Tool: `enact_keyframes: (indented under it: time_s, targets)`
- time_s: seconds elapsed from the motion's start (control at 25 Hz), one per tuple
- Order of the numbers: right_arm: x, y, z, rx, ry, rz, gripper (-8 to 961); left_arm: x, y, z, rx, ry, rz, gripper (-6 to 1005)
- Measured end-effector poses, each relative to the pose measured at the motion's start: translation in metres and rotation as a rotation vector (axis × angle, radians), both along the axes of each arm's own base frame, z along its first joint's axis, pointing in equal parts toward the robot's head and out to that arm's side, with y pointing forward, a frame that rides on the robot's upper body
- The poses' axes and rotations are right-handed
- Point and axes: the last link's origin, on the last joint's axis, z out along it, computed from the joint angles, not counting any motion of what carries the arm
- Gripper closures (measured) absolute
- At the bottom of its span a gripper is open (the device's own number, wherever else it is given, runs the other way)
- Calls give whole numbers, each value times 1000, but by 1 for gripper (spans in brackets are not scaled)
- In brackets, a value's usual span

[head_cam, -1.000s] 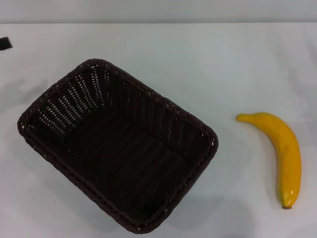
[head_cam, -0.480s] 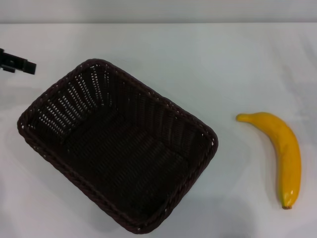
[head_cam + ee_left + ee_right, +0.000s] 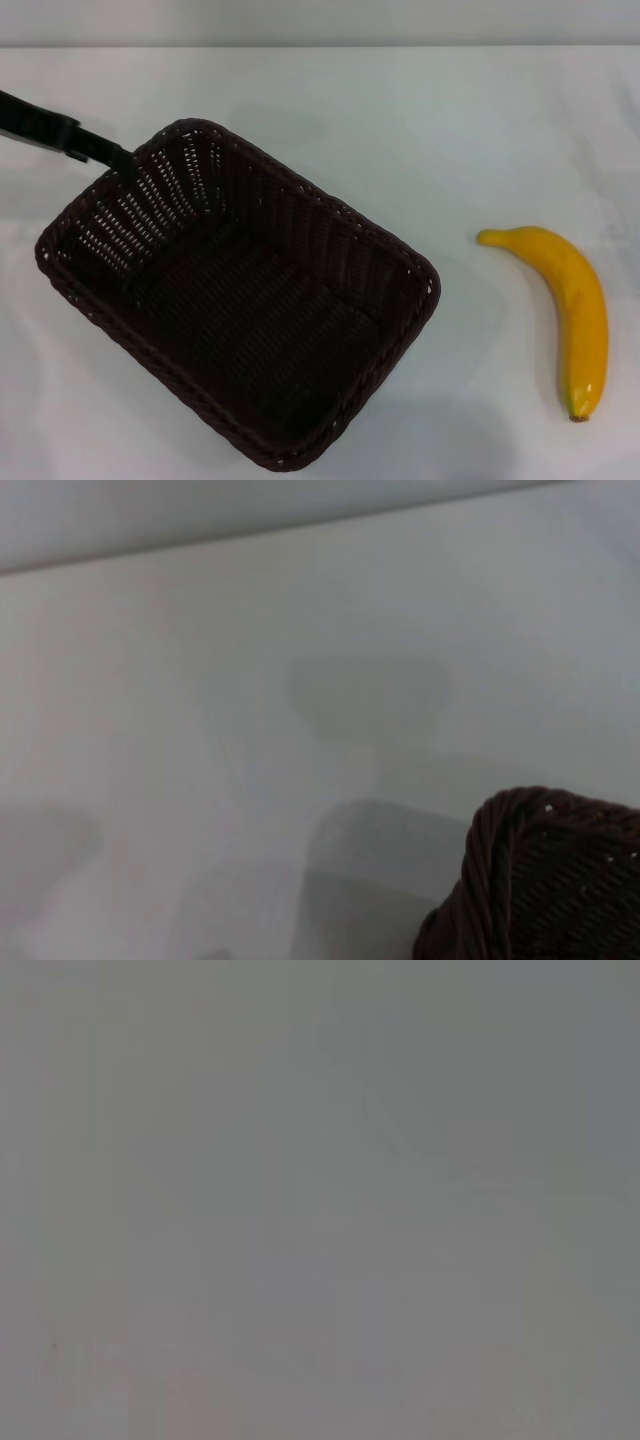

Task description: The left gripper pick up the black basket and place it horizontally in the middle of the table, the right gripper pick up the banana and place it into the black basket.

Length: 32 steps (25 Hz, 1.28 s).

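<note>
The black basket (image 3: 240, 300) lies at a slant on the white table (image 3: 420, 130), left of the middle, open side up and empty. My left gripper (image 3: 112, 156) shows as a slim black bar coming in from the left edge; its tip is at the basket's far left rim. One rounded corner of the basket shows in the left wrist view (image 3: 545, 880). The yellow banana (image 3: 575, 310) lies on the table to the right of the basket, well apart from it, dark tip towards me. My right gripper is out of view; the right wrist view shows only blank grey.
The table's far edge (image 3: 320, 46) runs along the top of the head view, with a grey wall behind it. Bare white table lies between the basket and the banana.
My left gripper has moved in from the left edge towards the right and now reaches the basket's far left rim. The basket and the banana have not moved.
</note>
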Motion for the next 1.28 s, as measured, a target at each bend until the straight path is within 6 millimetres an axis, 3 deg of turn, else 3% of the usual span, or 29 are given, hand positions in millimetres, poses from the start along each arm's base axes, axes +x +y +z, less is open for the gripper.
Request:
enact_keyframes:
  time_s: [0.2, 0.48, 0.68, 1.08, 1.28]
  targets:
    - [0, 0, 0, -2, 2, 1, 111, -4, 2, -26, -13, 38, -7, 287]
    - [0, -1, -1, -3, 10, -1, 111, -2, 6, -44, -5, 40, -38, 291]
    - [2, -3, -1, -3, 11, -3, 111, 1, 5, -55, -31, 31, -45, 497]
    - [4, -7, 2, 9, 12, 1, 111, -2, -2, -51, -53, -1, -20, 689]
    - [4, -7, 2, 11, 13, 2, 111, -4, -7, -37, -54, -73, 12, 779]
